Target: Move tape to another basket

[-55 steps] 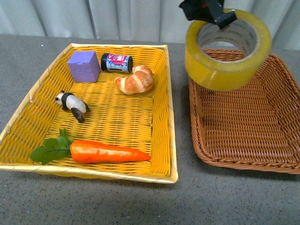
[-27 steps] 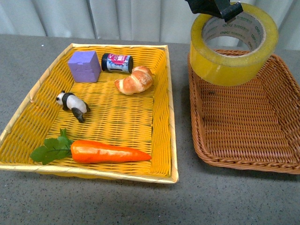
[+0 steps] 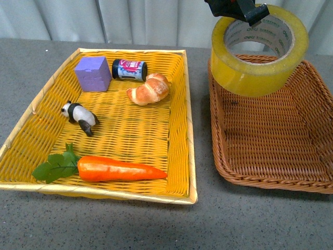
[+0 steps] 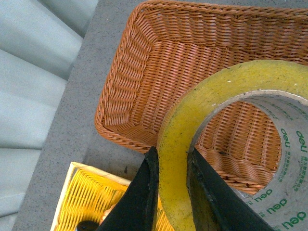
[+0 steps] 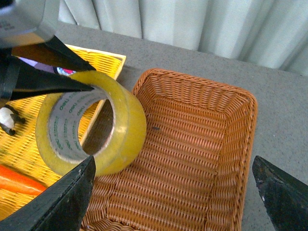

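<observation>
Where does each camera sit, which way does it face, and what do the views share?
Front view: on the body, facing forward over bright yellow woven basket and dark brown wicker basket; left gripper shows.
Left wrist view: looks down past its black fingers onto the clamped yellowish packing tape roll.
Right wrist view: faces brown basket; open right gripper shows.
Shared: tape and brown basket.
</observation>
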Robot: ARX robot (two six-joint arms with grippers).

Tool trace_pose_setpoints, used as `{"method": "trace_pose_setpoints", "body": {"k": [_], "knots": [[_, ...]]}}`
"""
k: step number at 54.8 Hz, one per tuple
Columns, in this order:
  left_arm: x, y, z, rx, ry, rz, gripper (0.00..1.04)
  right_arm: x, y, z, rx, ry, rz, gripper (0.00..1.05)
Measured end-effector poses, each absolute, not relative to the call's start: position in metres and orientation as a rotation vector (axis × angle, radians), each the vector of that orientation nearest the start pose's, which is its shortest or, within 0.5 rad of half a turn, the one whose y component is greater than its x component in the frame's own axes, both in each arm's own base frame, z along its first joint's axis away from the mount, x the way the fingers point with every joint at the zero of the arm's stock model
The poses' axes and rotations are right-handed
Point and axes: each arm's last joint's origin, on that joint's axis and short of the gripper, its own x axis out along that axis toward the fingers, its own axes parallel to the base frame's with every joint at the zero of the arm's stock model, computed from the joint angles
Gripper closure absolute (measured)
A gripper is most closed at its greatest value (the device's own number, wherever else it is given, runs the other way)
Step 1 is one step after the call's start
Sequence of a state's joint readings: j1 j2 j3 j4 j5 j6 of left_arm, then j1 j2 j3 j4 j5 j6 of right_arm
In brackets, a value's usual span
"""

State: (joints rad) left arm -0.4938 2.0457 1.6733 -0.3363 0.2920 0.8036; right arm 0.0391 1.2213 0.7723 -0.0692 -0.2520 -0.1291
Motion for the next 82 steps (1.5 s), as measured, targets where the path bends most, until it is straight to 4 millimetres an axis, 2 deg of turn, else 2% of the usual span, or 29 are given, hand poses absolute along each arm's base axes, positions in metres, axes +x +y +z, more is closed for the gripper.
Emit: {"method": "trace_pose_setpoints", "body": {"k": [6,17,27,42,48,54,62,67,71,76,82], "knots": [[0.404,-0.227,0.243,0.800,0.382,-1.005,0.91,0.280,0.035,0.252,-0.111,0.564,0.368,0.09],[0.404,-0.227,0.243,0.800,0.382,-1.005,0.91,0.304,0.057,0.239,-0.158,0.636,0.349,0.09],[0.404,-0.227,0.243,0.801,0.385,-0.999,0.91,0.315,0.059,0.224,-0.162,0.700,0.294,0.09],[0.404,-0.228,0.242,0.801,0.383,-1.007,0.91,0.322,0.055,0.215,-0.142,0.729,0.260,0.09],[0.403,-0.228,0.242,0.801,0.383,-1.009,0.91,0.323,0.055,0.213,-0.124,0.738,0.259,0.23],[0.403,-0.228,0.242,0.790,0.385,-1.011,0.91,0.324,0.055,0.211,-0.079,0.745,0.259,0.45],[0.403,-0.229,0.242,0.772,0.390,-1.016,0.91,0.323,0.056,0.211,-0.040,0.750,0.261,0.65],[0.403,-0.229,0.242,0.759,0.394,-1.017,0.91,0.323,0.057,0.211,-0.016,0.753,0.259,0.83],[0.403,-0.230,0.242,0.750,0.397,-1.018,0.92,0.324,0.056,0.211,-0.015,0.756,0.243,0.89],[0.399,-0.236,0.243,0.758,0.413,-0.910,0.92,0.325,0.056,0.210,0.004,0.757,0.228,0.91],[0.392,-0.237,0.248,0.745,0.408,-0.786,0.75,0.330,0.052,0.208,-0.020,0.747,0.202,0.91]]}}
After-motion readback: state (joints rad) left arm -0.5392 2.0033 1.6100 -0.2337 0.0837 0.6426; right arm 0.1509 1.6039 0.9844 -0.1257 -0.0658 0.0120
